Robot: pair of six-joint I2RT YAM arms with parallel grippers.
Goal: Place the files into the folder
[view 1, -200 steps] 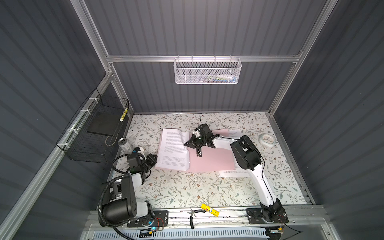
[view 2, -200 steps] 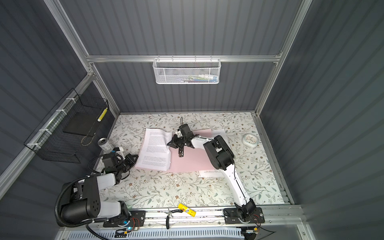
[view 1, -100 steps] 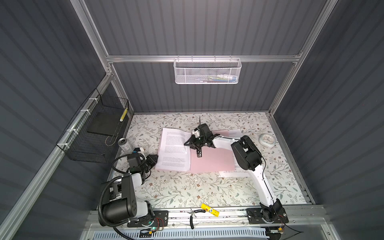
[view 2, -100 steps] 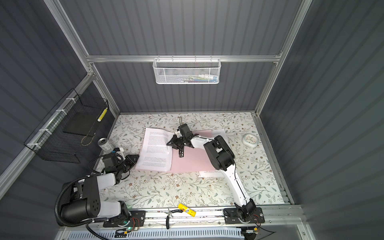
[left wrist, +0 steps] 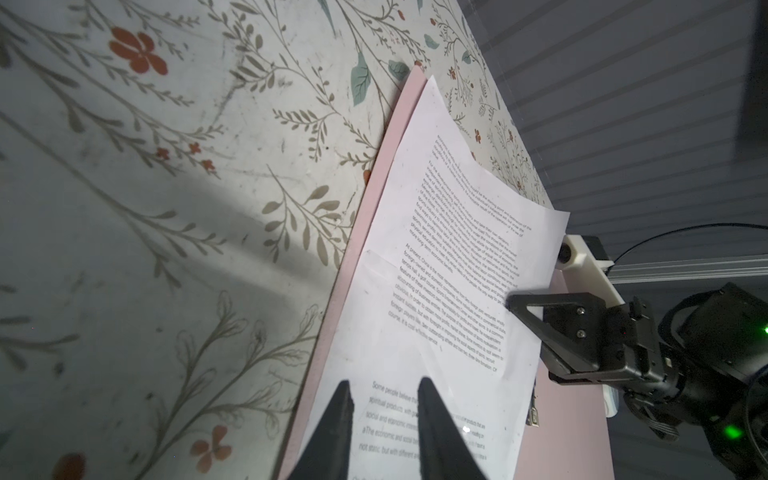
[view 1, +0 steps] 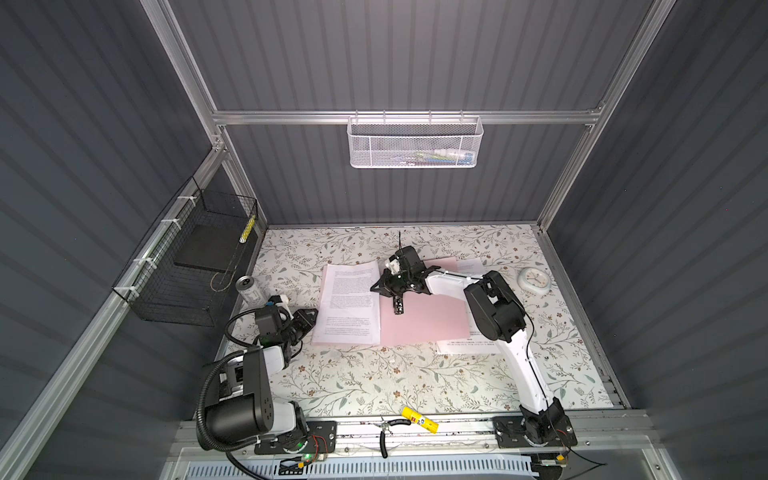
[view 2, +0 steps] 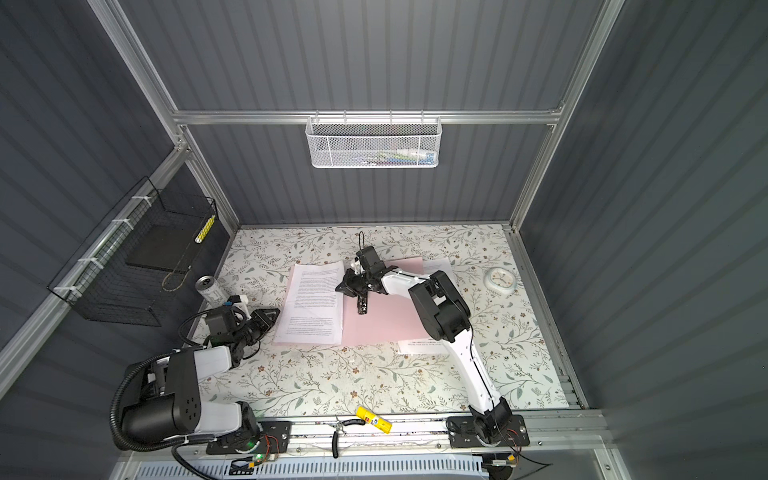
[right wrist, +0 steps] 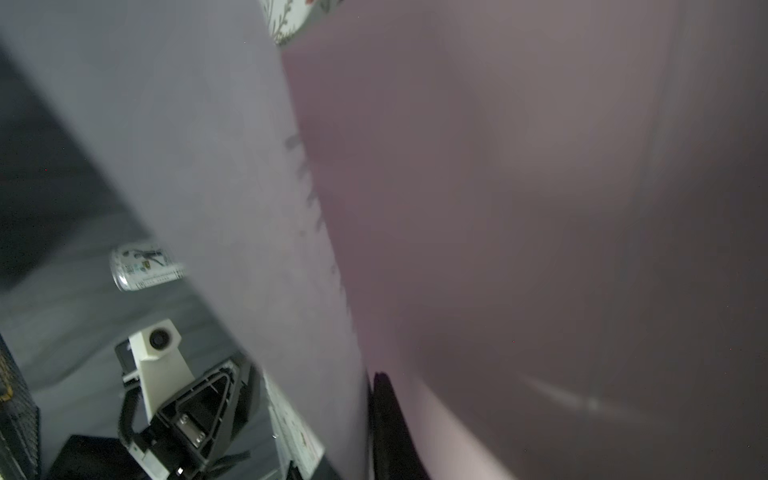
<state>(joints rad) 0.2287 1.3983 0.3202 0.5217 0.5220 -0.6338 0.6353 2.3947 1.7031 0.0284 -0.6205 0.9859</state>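
Observation:
The pink folder (view 1: 428, 320) lies open on the floral table, its clip (view 1: 397, 305) near the fold. A printed white sheet of the files (view 1: 351, 303) covers its left half. My right gripper (view 1: 377, 287) is shut on that sheet's right edge near the far end. In the right wrist view one finger (right wrist: 384, 415) presses against the sheet (right wrist: 208, 166), and the other is hidden behind it. My left gripper (left wrist: 384, 395) hovers over the sheet's near left corner, its jaws slightly open with nothing between them. More sheets (view 1: 467, 345) stick out from under the folder's right side.
A white clock (view 1: 534, 280) lies at the right. A can (view 1: 248, 286) stands by the left arm. A black wire basket (view 1: 183, 286) with a black slab hangs on the left wall, and a white mesh basket (view 1: 415, 143) on the back rail. A yellow tube (view 1: 419, 419) and pliers (view 1: 388, 428) lie at the front rail.
My left gripper's jaws have parted, but the gripper has stayed in place. The right gripper stays at the sheet's right edge, shifted only slightly.

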